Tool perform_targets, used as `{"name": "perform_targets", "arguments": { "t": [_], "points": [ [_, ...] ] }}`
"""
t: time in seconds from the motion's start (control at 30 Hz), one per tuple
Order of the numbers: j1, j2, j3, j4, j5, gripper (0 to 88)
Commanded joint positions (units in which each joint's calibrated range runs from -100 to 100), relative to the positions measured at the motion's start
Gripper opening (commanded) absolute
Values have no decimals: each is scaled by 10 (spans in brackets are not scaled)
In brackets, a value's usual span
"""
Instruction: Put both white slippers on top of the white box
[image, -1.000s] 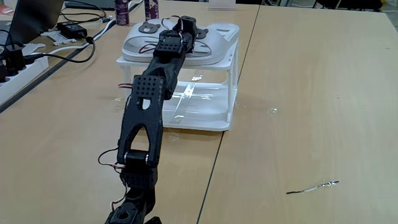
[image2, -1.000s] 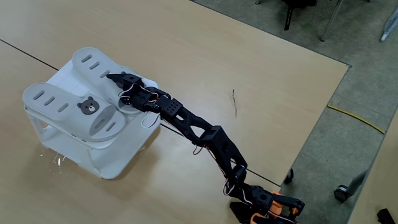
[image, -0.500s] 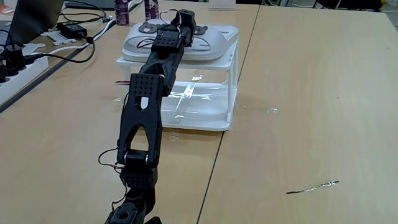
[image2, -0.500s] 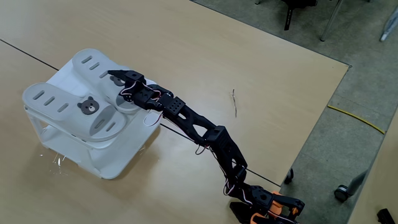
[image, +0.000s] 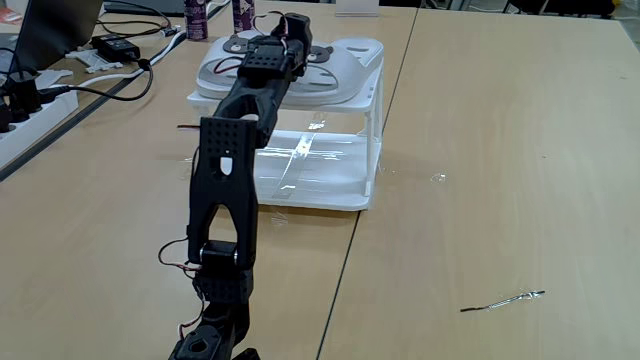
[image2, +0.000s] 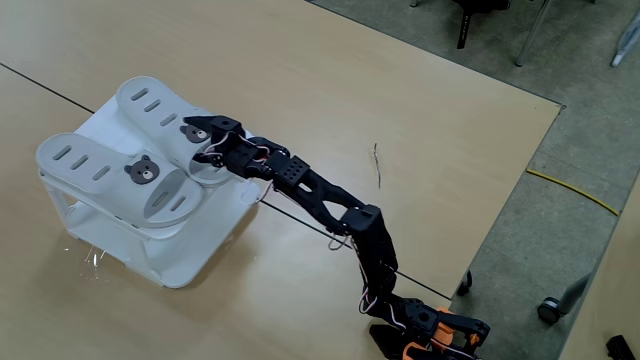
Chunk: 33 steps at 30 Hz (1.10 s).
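White slippers (image2: 120, 150) both lie side by side on slatted top of white box (image: 330, 170), near far left corner of table (image: 480, 150) in the low fixed view. We note tool (image2: 198, 130) lifted since a second ago, now clear above right slipper, fingers part open, empty. We judge placement done; retreat remains.

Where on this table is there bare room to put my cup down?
The wide stretch right of the box in a fixed view is bare apart from a thin wire. The far-left edge is crowded with cables; slippers cover the box top.
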Motion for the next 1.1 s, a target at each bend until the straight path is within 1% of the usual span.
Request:
{"name": "perform_targets", "arguments": {
  "t": [0.0,0.37,0.7,0.77,0.8,0.83,0.9,0.97,1.03,1.07],
  "points": [
    [-1,-148,66,0,4,346],
    [-1,-417,350,-1,4,345],
    [-1,-671,568,-1,4,341],
    [0,-704,587,-6,4,340],
    [0,-709,570,-7,4,313],
    [0,-709,554,-14,4,263],
    [-1,-711,547,-86,4,128],
    [4,-717,561,-187,4,6],
    [6,-732,596,-332,4,8],
    [0,-749,644,-442,4,8]
  ]
}}
